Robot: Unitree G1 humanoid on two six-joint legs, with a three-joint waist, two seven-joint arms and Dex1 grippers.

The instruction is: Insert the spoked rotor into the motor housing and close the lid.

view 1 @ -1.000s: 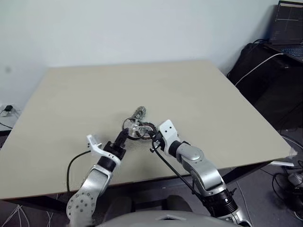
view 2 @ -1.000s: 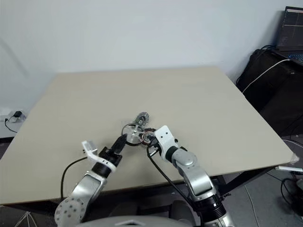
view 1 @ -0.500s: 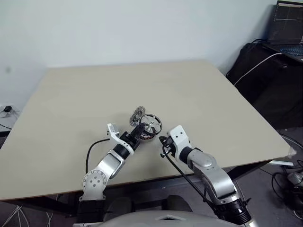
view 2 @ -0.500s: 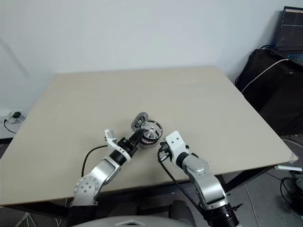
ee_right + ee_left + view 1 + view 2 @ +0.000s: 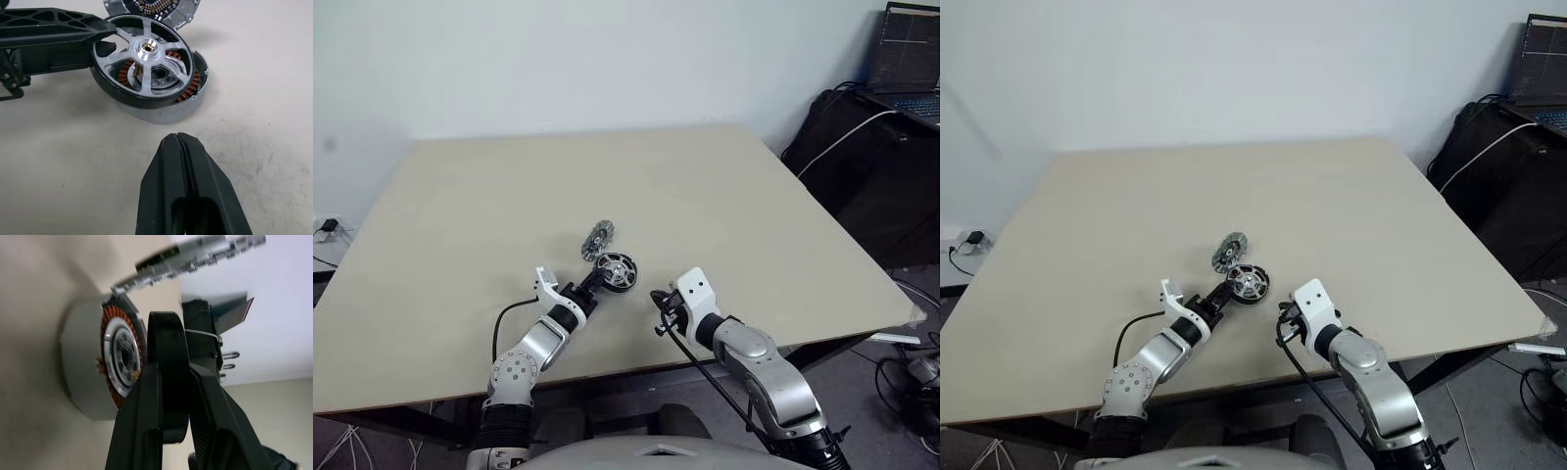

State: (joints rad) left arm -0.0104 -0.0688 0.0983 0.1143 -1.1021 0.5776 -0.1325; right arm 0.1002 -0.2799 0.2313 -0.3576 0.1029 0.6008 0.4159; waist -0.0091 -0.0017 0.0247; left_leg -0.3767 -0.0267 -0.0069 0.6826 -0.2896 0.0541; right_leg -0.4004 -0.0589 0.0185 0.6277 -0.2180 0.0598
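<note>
Near the desk's [image 5: 460, 196] front edge, the right tool [image 5: 182, 147] is closed and holds nothing. Just past it, the left tool [image 5: 598, 278] grips the rotor [image 5: 144, 61], tilted over the housing [image 5: 168, 105]. The lid [image 5: 597, 238] lies behind.

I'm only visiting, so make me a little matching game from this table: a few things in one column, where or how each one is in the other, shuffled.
Things:
1. spoked rotor
2. motor housing
3. lid
4. right gripper

States:
a. shut, holding nothing
b. flat on the table, under the rotor
c. pinched at its rim by the left gripper
d. just beyond the housing

Pairs: 1-c, 2-b, 3-d, 4-a
</note>
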